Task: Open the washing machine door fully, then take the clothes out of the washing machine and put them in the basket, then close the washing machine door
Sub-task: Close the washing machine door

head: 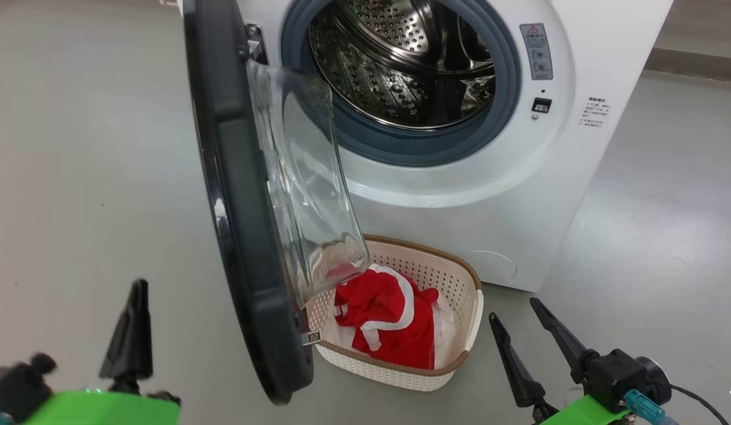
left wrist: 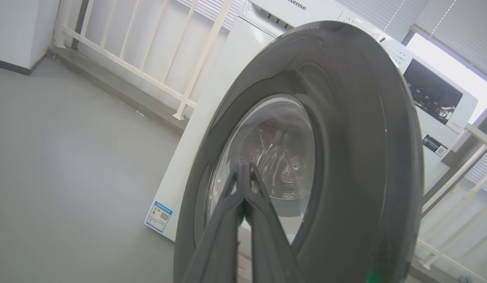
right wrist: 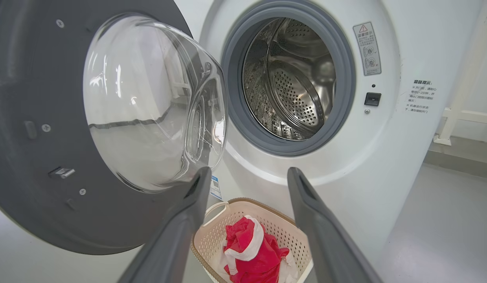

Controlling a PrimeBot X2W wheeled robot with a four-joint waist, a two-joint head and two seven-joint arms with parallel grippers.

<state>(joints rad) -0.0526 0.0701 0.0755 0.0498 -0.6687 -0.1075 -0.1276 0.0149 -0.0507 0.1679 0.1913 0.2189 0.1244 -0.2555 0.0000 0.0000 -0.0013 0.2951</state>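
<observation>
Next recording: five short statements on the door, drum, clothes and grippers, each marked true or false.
1. The clothes lie in the basket. True.
2. The door is shut. False: it stands open, swung out over the basket's left end.
3. Red clothes fill the drum. False: the part of the drum that shows is bare steel.
4. The right gripper is open and holds nothing. True.
5. The left gripper is wide open. False: its fingers are pressed together, in front of the door's outer face.
</observation>
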